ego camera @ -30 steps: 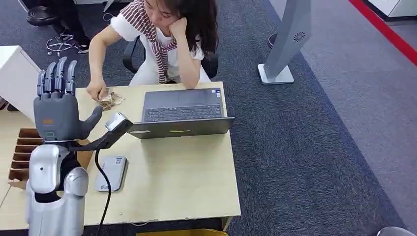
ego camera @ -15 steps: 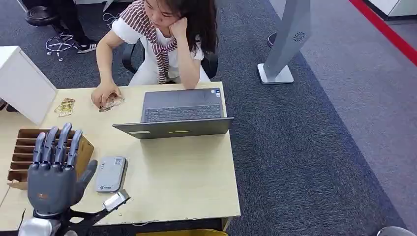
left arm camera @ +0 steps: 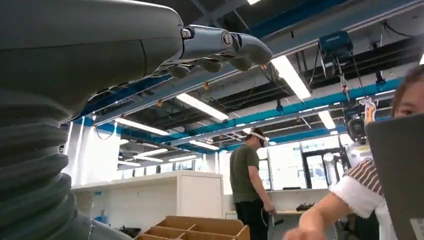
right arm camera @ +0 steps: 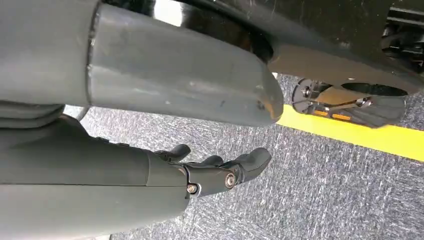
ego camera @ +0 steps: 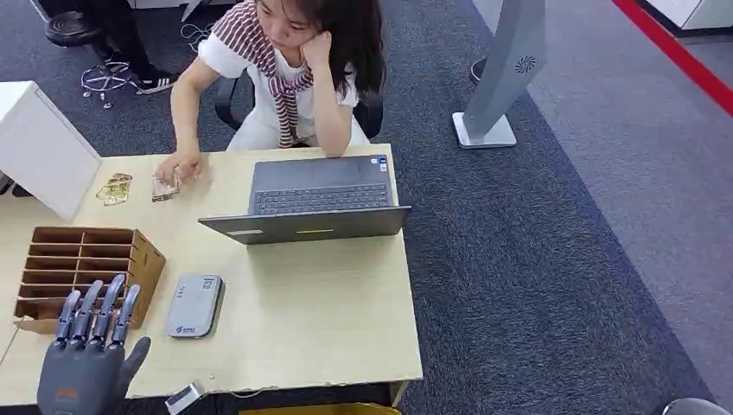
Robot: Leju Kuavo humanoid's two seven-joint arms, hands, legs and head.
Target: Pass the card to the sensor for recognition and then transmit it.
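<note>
The left hand (ego camera: 86,363) was seen empty, fingers spread, at the table's near-left edge, while the card (ego camera: 114,188) lay flat far beyond it past the wooden rack (ego camera: 82,259), its long axis running away, the empty, loosely open right hand (right arm camera: 215,172) hanging farther off.

Counter (ego camera: 328,303): laptop (ego camera: 315,201) at far middle, sensor (ego camera: 195,305) nearer and left of it, rack (ego camera: 82,264) left of sensor, cards (ego camera: 114,188) behind rack.
</note>
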